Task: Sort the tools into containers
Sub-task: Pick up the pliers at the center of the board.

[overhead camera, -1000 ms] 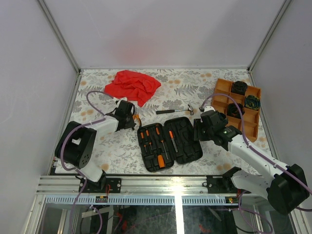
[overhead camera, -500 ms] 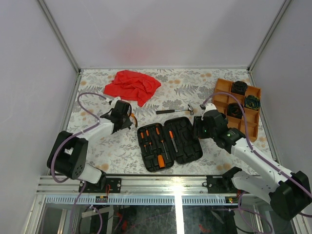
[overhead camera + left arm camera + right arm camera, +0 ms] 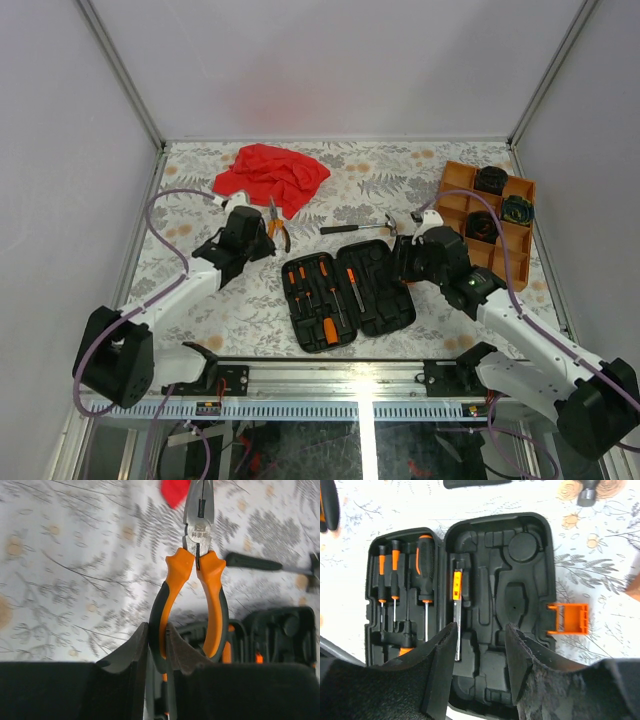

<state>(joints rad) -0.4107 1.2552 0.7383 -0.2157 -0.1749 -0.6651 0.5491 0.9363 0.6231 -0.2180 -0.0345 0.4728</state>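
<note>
My left gripper [image 3: 157, 640] is shut on one handle of the orange-handled pliers [image 3: 210, 580]. The pliers [image 3: 275, 226] hang over the table left of the black tool case [image 3: 345, 292], nose pointing toward the red cloth. The case lies open, with several orange-and-black screwdrivers [image 3: 422, 565] in its left half. My right gripper [image 3: 480, 635] hovers open over the case's right half [image 3: 520, 580] with nothing between its fingers. The hammer [image 3: 358, 229] lies behind the case. At the right, the orange tray [image 3: 455, 190] holds three dark coiled bundles [image 3: 491, 180].
A red cloth [image 3: 272, 175] lies crumpled at the back left. The case's orange latch [image 3: 567, 618] sticks out on its right side. White walls and metal posts close in the floral table on three sides.
My left arm has stretched out and lifted beside the case, carrying the pliers, which now point toward the back. My right gripper has shifted slightly over the case.
</note>
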